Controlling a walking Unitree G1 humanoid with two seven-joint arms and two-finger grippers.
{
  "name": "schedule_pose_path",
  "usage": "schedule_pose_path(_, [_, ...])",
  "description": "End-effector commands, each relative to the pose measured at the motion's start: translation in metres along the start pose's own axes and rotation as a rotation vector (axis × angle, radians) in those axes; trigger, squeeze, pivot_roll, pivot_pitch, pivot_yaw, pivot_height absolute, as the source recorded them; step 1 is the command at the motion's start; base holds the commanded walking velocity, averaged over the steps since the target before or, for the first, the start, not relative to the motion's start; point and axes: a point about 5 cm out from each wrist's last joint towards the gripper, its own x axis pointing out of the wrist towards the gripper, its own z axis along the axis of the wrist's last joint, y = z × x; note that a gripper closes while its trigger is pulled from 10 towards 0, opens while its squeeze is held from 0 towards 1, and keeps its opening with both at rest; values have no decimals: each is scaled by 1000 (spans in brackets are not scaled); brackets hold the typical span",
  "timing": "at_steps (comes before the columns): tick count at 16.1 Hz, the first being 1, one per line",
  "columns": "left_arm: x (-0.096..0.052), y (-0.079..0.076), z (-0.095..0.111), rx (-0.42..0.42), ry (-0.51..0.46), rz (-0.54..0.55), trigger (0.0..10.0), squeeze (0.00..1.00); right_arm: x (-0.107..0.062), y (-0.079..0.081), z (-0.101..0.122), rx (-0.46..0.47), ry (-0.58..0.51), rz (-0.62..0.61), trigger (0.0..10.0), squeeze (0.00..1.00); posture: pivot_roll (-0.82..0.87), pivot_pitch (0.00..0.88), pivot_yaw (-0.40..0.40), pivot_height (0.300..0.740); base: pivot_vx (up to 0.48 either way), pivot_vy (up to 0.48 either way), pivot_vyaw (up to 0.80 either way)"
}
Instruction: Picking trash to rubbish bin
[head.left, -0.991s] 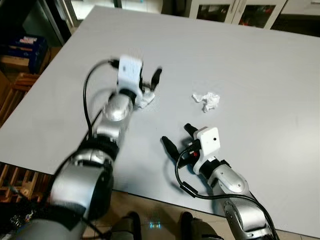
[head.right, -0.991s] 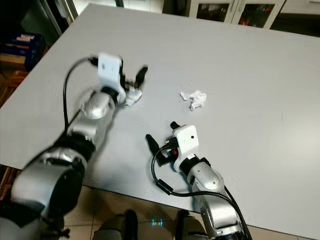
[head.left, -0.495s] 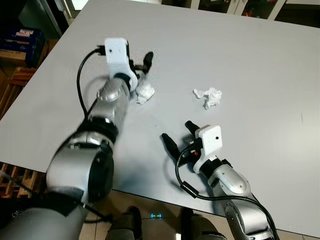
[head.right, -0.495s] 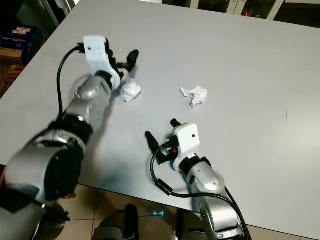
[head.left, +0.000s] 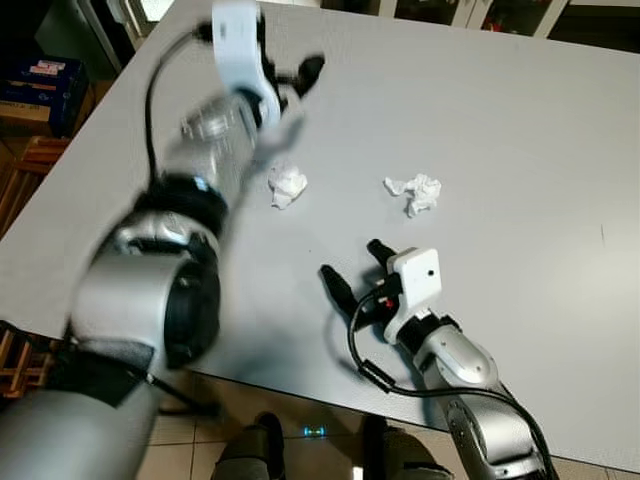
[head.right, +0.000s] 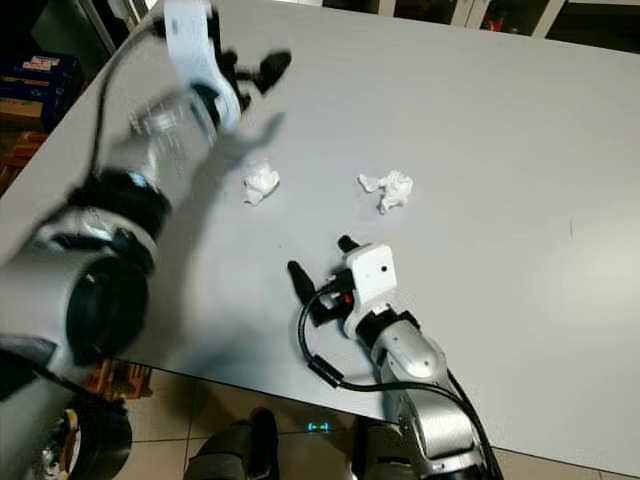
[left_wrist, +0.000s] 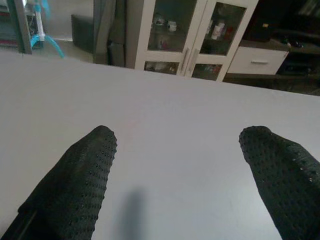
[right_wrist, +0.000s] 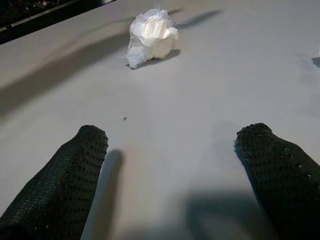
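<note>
Two crumpled white tissues lie on the grey table (head.left: 520, 120). One tissue (head.left: 287, 185) is left of centre, and it also appears ahead of the right fingers (right_wrist: 151, 36). The other tissue (head.left: 415, 192) lies to its right. My left gripper (head.left: 295, 75) is raised above the table, beyond the left tissue and apart from it. It is open with nothing between its fingers (left_wrist: 85, 170). Near the front edge my right gripper (head.left: 355, 268) rests low over the table, open and empty (right_wrist: 172, 135), a short way from both tissues.
Glass-door cabinets (left_wrist: 192, 37) stand past the table's far end. Blue boxes (head.left: 45, 80) and wooden crates (head.left: 30, 160) sit on the floor off the table's left side. The table's front edge (head.left: 300, 385) runs beneath my right forearm.
My left gripper has lifted up and away from the left tissue, which stays lying on the table. The right arm has not moved.
</note>
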Motion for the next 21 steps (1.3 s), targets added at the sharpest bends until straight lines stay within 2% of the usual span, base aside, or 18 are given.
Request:
schedule_pose_path(1, [0, 0, -3, -7, 56, -2, 10000, 0, -5, 0, -21, 36, 95, -13, 10000, 0, -105, 262, 45, 740, 0, 0, 0])
schedule_pose_path(2, [-2, 4, -12, -12, 125, 1, 10000, 0, -3, -1, -21, 34, 94, -12, 10000, 0, -100, 256, 48, 740, 0, 0, 0])
schedule_pose_path(5, [-9, 13, -38, -18, 247, 31, 10000, 0, 3, -3, -20, 27, 87, -10, 10000, 0, -91, 234, 57, 740, 0, 0, 0])
schedule_pose_path(7, [-11, 8, -50, -15, 273, 5, 10000, 0, 6, -6, -20, 20, 86, -11, 10000, 0, -85, 218, 60, 740, 0, 0, 0])
schedule_pose_path(8, [-14, 3, -63, -40, 310, -15, 10000, 0, 9, -6, -20, 18, 80, -6, 10000, 0, -81, 210, 60, 740, 0, 0, 0])
schedule_pose_path(10, [-17, -1, -75, -55, 335, -24, 10000, 0, 12, -6, -18, 14, 73, 1, 10000, 0, -78, 204, 61, 740, 0, 0, 0])
schedule_pose_path(12, [-19, -6, -80, -88, 317, -55, 10000, 0, 14, -6, -18, 12, 67, 5, 10000, 0, -75, 202, 60, 740, 0, 0, 0])
schedule_pose_path(17, [-25, -6, -87, -50, 389, -25, 10000, 0, 16, -7, -19, 9, 61, 8, 10000, 0, -73, 202, 64, 740, 0, 0, 0])
schedule_pose_path(21, [-31, -7, -88, 53, 417, -15, 10000, 0, 19, -8, -19, 9, 52, 6, 10000, 0, -65, 192, 75, 740, 0, 0, 0])
